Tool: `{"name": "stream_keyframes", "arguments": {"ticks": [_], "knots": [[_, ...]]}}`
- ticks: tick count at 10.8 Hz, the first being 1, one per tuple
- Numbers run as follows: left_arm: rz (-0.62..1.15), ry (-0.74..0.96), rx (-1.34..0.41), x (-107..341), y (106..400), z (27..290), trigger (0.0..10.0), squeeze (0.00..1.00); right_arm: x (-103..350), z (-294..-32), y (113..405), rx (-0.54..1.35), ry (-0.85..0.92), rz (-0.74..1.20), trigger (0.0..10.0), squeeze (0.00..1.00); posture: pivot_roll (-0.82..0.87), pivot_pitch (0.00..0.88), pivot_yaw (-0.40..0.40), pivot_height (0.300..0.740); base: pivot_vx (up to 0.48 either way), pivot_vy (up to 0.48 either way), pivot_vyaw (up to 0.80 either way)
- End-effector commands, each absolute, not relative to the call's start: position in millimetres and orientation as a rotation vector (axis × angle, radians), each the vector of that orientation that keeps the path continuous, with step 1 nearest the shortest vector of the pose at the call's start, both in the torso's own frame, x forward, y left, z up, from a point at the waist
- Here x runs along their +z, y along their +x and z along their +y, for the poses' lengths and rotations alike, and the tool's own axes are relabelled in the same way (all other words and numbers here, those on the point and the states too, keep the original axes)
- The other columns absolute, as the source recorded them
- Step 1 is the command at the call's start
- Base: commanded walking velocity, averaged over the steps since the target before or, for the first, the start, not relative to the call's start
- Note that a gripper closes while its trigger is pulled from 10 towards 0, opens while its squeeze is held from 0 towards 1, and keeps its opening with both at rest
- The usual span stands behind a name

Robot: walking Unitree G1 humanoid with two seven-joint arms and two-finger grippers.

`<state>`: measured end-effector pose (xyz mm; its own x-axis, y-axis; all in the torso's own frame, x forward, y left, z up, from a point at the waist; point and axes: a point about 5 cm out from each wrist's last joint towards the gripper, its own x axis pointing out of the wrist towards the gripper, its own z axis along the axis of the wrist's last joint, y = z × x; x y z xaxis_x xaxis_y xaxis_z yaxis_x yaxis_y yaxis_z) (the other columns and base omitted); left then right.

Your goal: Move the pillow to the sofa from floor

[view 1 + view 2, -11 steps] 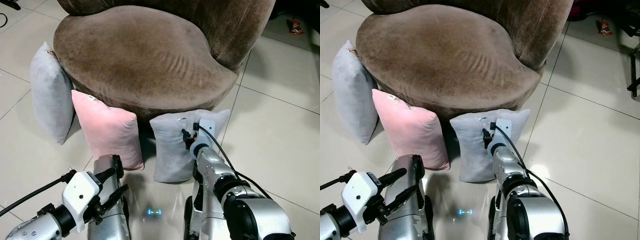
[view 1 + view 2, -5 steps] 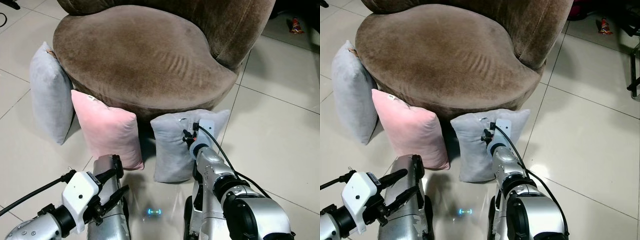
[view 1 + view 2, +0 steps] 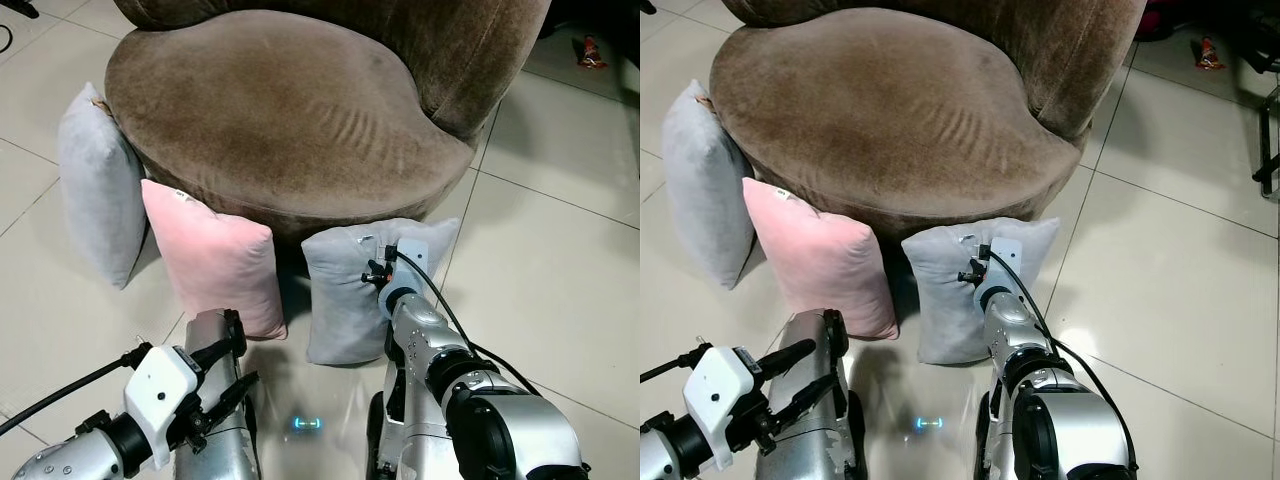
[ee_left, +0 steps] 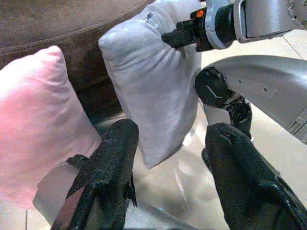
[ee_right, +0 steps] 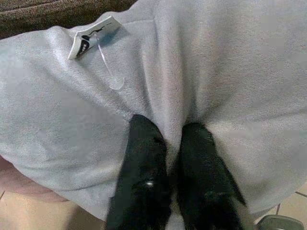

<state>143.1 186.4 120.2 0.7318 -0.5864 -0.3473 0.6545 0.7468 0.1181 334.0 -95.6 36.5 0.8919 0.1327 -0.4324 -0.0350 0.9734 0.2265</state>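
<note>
- right gripper [image 5: 168,143] at frame center, fingers pinching a fold of the grey pillow [image 3: 345,290]
- left gripper [image 4: 168,158] lower left, fingers wide, empty
- sofa [image 3: 290,110] up top

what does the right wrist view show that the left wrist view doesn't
The right wrist view alone shows the two black fingers pinching a fold of the grey pillow, and its white tag. The left wrist view alone shows the open left gripper, the pink pillow and the right gripper from outside. Both share the grey pillow against the brown sofa.
</note>
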Motion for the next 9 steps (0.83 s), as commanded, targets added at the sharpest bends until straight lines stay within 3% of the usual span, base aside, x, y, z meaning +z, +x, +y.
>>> {"name": "stream_keyframes", "arguments": {"ticks": [1, 6, 9], "knots": [[0.32, 0.233, -0.692, 115.2, 140.2, 187.3, 10.0, 0.0, 26.5, -94.5, 326.8, 0.096, 0.216, 0.52, 0.0, 0.0, 0.22, 0.256, -0.06, 0.49, 0.0, 0.0, 0.0], [0.286, 0.216, -0.638, 109.4, 150.0, 187.9, 10.0, 0.0, 26.0, -107.5, 327.6, 0.075, 0.231, 0.508, 0.0, 0.0, 0.19, 0.172, -0.08, 0.49, 0.0, 0.0, 0.0], [0.246, 0.197, -0.588, 106.2, 159.5, 185.3, 10.0, 0.0, 24.3, -132.8, 326.8, 0.002, 0.225, 0.483, 0.0, 0.0, 0.15, 0.097, -0.077, 0.49, 0.0, 0.0, 0.0]]}}
